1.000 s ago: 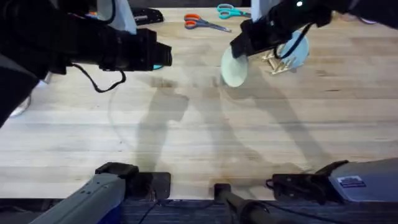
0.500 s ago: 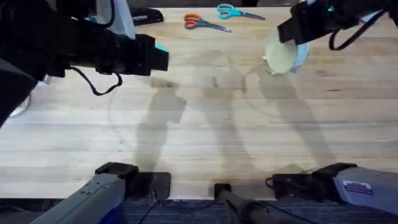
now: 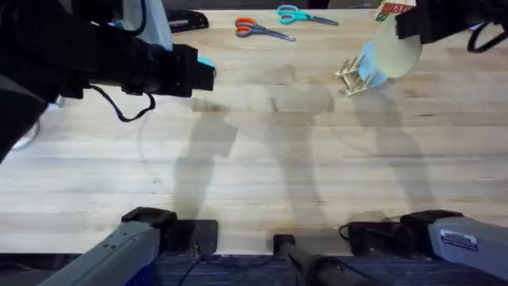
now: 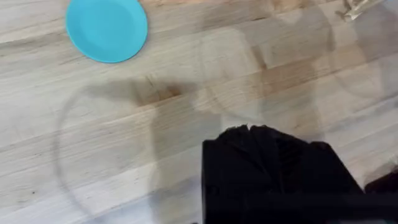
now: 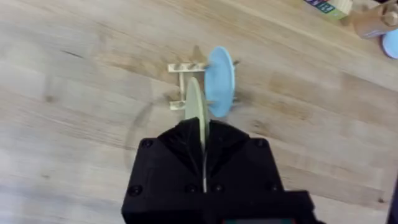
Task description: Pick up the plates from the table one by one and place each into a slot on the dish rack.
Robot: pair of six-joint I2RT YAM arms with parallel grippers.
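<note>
Long pale planks of the table [image 3: 262, 167] run under both my arms, with the dish rack [image 5: 186, 87] as the marker I go by. My right gripper [image 5: 202, 152] is pinching the pale yellow plate [image 5: 198, 112] on edge between its fingers, and I hold it raised just above the dish rack, in line with the pegs. A light sky-blue plate [image 5: 221, 81] stands upright in the dish rack, just beside the yellow one. My left gripper [image 4: 249, 129] hangs over bare wood well away from the dish rack, its fingers pressed together on nothing. The teal plate [image 4: 107, 29] lies flat on the table beyond that gripper, far from the dish rack. Orange-handled scissors [image 3: 258, 29] and teal-handled scissors [image 3: 295, 14] lie near the table's far edge.
</note>
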